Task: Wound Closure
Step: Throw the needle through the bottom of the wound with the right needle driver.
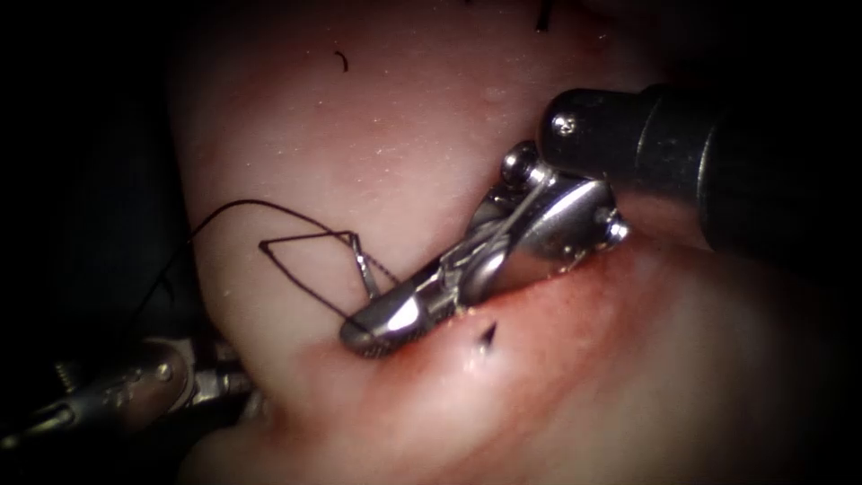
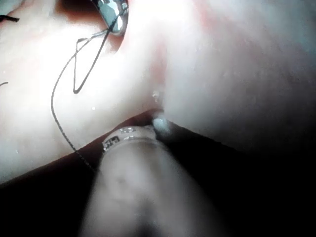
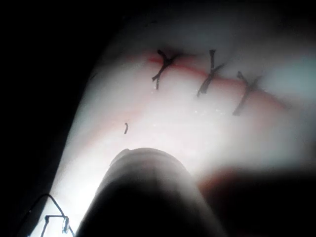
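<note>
Both claws' grips are unclear; needle (image 1: 366,268) half-hidden near right claw (image 1: 382,328).

The tissue (image 1: 377,135) carries everything. A thread (image 1: 287,233) loops over it at centre left of the endoscope frame, a cut end (image 1: 342,60) lies at upper left, and red fluid (image 1: 575,296) runs along the cut (image 1: 489,337) at centre.

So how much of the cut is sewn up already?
Three stitches already cross the cut in the tissue. In hand: the right tool lies at the cut with thread looped beside its tip. The left tool sits low at the tissue's left edge. The red, open stretch by the right tool remains unsewn.
</note>
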